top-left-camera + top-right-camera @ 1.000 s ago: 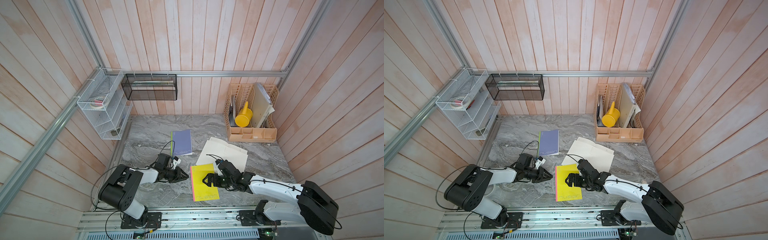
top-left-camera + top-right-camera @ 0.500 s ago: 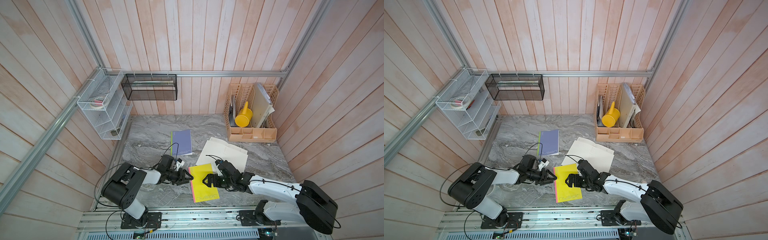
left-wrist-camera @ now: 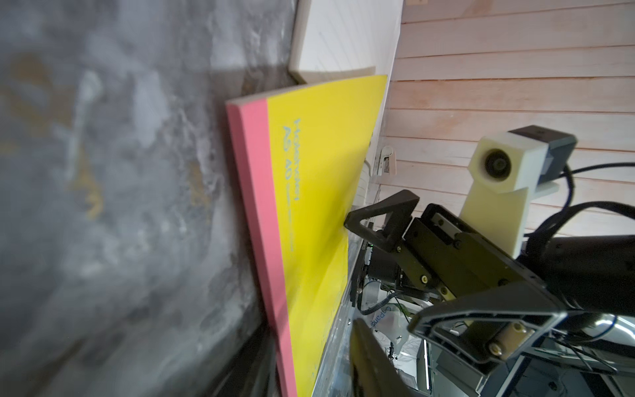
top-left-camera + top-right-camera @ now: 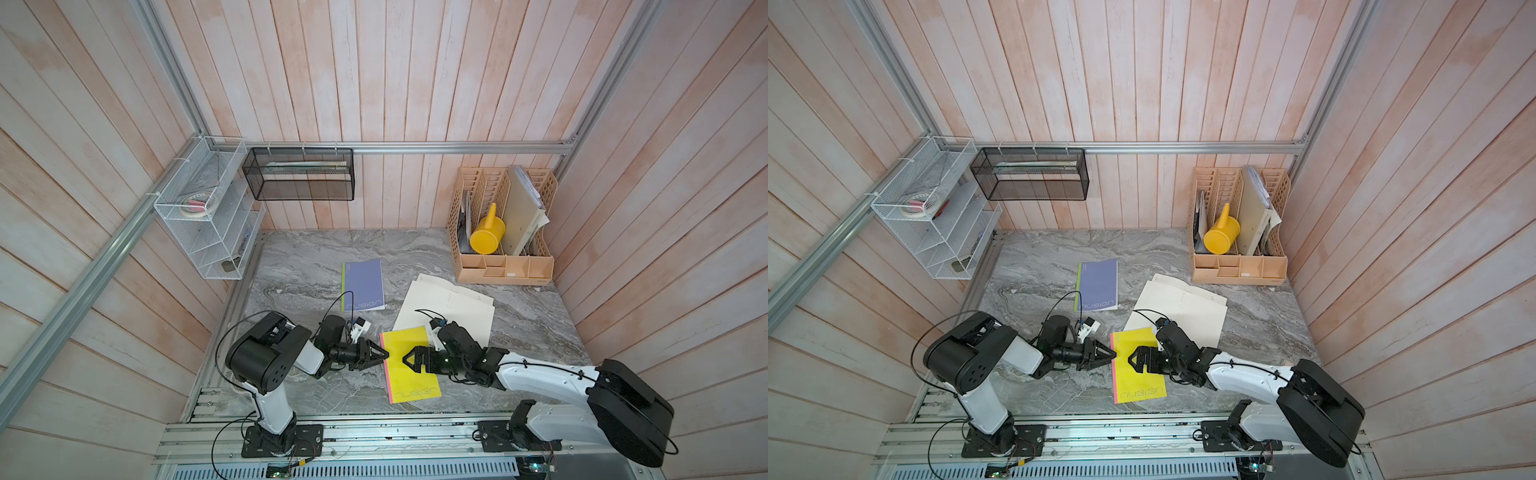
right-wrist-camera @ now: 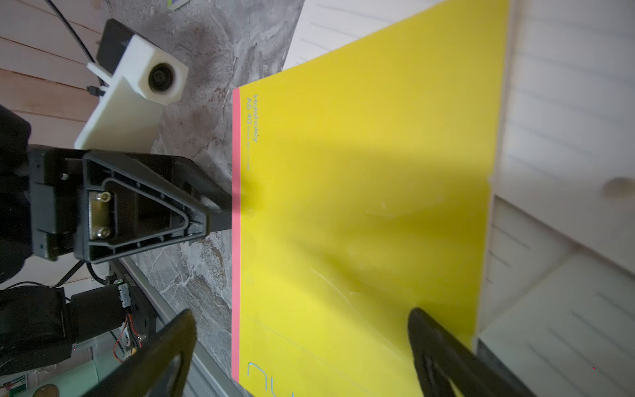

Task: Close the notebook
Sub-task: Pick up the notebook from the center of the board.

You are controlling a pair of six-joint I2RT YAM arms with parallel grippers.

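in both top views your yellow notebook (image 4: 415, 382) lies shut on the tabletop (image 4: 316, 266), left gripper (image 4: 384, 355) at its pink spine, right gripper (image 4: 409, 360) on the cover. left wrist: your left jaws stand slightly apart, empty. right wrist: right jaws splayed wide, holding nothing. closing looks done; next, lift both clear.

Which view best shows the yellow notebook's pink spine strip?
Right wrist: pink spine strip of the yellow paper notebook runs sharp, nearly full length. Left wrist shows it obliquely. Both top views show only a thin line.
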